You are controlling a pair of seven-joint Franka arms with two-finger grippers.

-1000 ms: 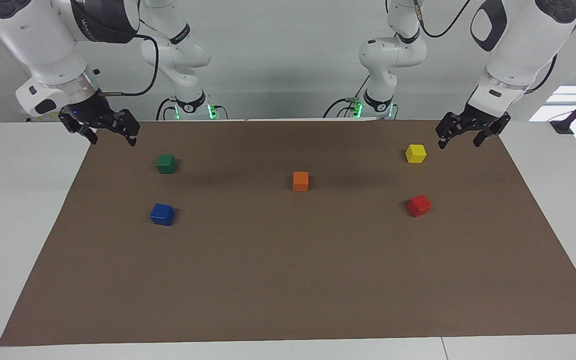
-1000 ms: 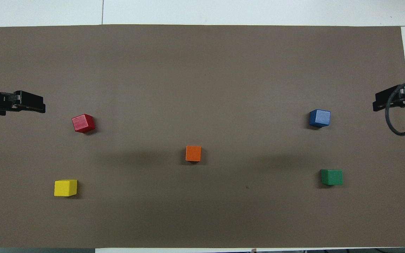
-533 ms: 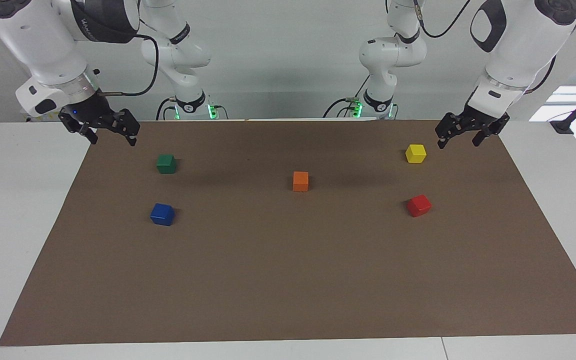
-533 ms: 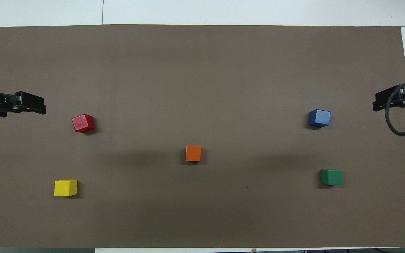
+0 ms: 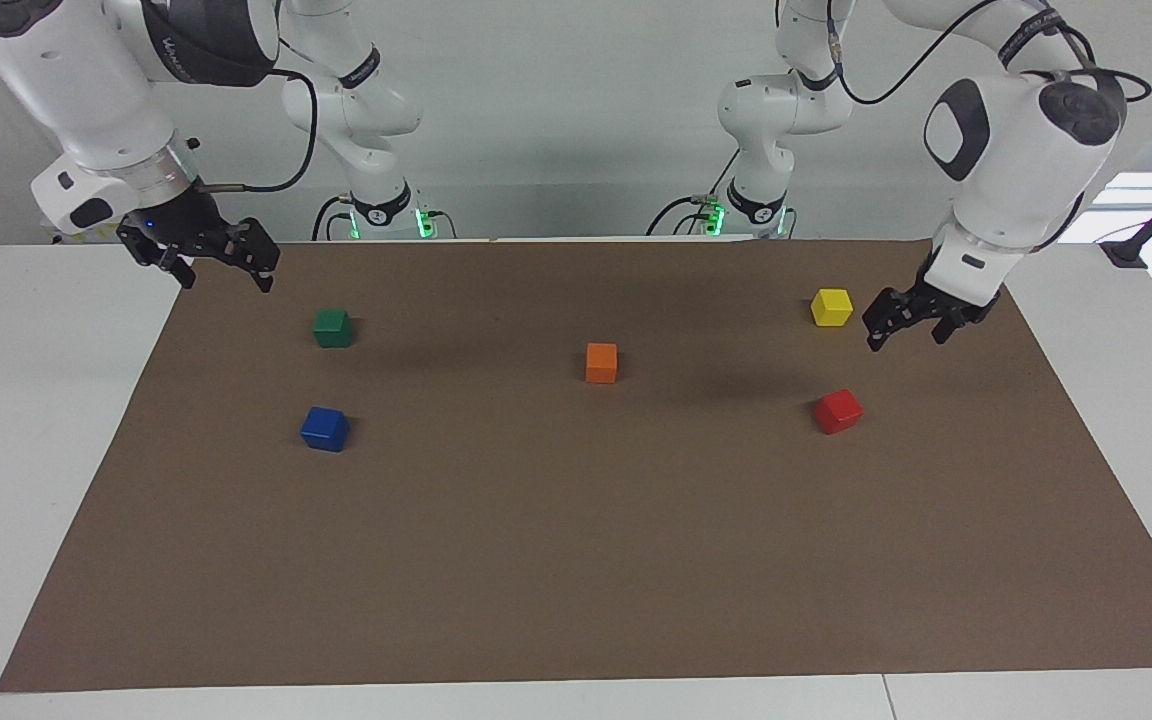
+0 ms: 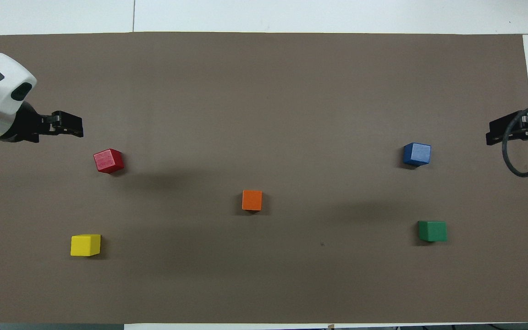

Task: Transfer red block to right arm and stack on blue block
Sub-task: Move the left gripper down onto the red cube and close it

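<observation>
The table [image 5: 56, 420] is white, and a large brown mat [image 5: 576, 560] covers most of it, flat and matte, carrying five small cubes spread well apart. Nothing crowds any of them, so each can be approached from above on every side.

The left arm [image 5: 1011, 150] leans in over its own end of the mat, and the left pincer [image 5: 904, 330] hangs in the air with its jaws wide and nothing between them. In the facing view it sits over bare mat just beside the yellow block [image 5: 832, 307]. The right arm [image 5: 86, 90] waits at the other end, the right pincer [image 5: 221, 270] raised over the middle of the mat's edge there, jaws also wide and empty.

The relation that matters is between the left pincer and the red block [image 5: 838, 411]. The block rests on the mat at the left arm's end, farther from the robots than the yellow block and a little toward the table's middle from the pincer. The left arm is plainly the nearer one, so the first grasp looks to be its job. The red block sits turned slightly askew to the mat's edges; how its faces line up with the jaws is hard to judge from here, so some wrist turn may be needed.

The blue block [image 5: 325, 428] lies at the right arm's end, farther from the robots than the green block [image 5: 333, 327]. The orange block [image 5: 601, 362] sits mid-mat, roughly where a handover might pass.
</observation>
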